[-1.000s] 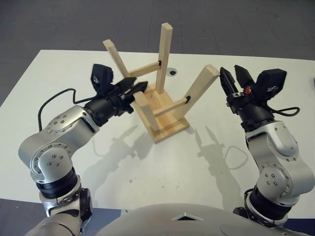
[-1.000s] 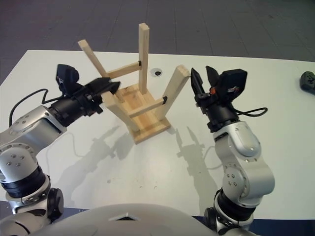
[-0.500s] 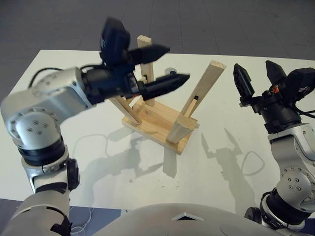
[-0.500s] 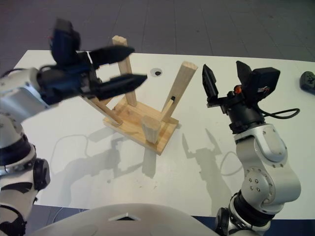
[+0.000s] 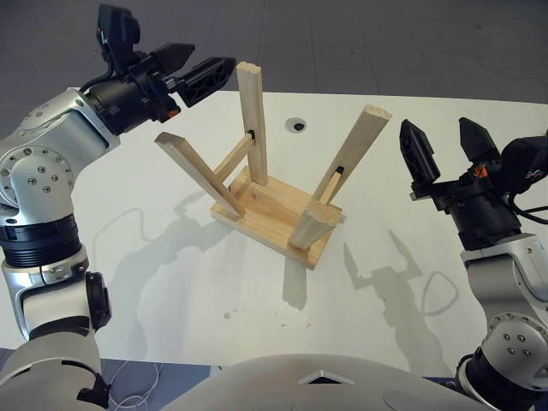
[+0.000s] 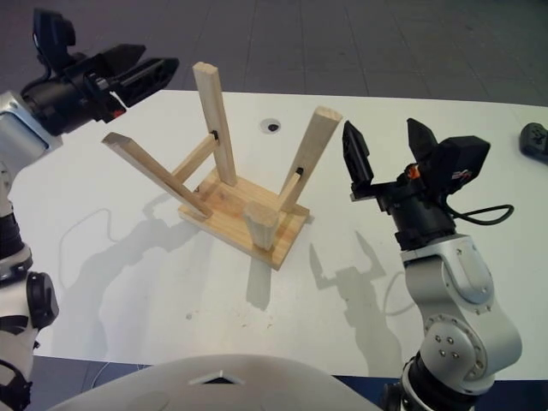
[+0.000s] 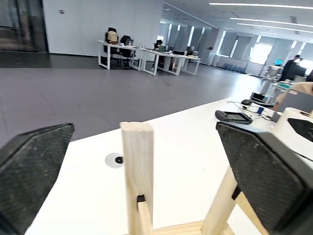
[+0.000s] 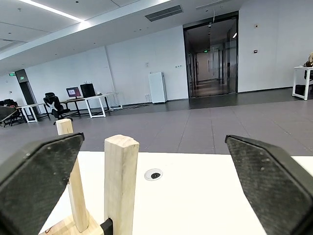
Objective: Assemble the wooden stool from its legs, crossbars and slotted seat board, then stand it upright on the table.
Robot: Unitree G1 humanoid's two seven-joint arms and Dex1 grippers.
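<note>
Shows the wooden stool [image 5: 272, 205] upside down near the middle of the white tabletop [image 5: 128, 265], with seat board [image 5: 272, 208] flat on the surface and four legs [image 5: 354, 152] pointing up and splayed outward. Joins legs low down with crossbars [image 5: 231, 159]. Puts the left gripper [image 5: 213, 56] in the air at 10 o'clock from the stool, spread wide and empty, tips near the top of the upright leg [image 5: 253, 120] but clear of it. Puts the right gripper [image 5: 435, 130] at 3 o'clock, likewise spread and empty, apart from the nearest leg. Leaves a round grommet hole [image 5: 297, 125] at 12 o'clock beyond the stool
</note>
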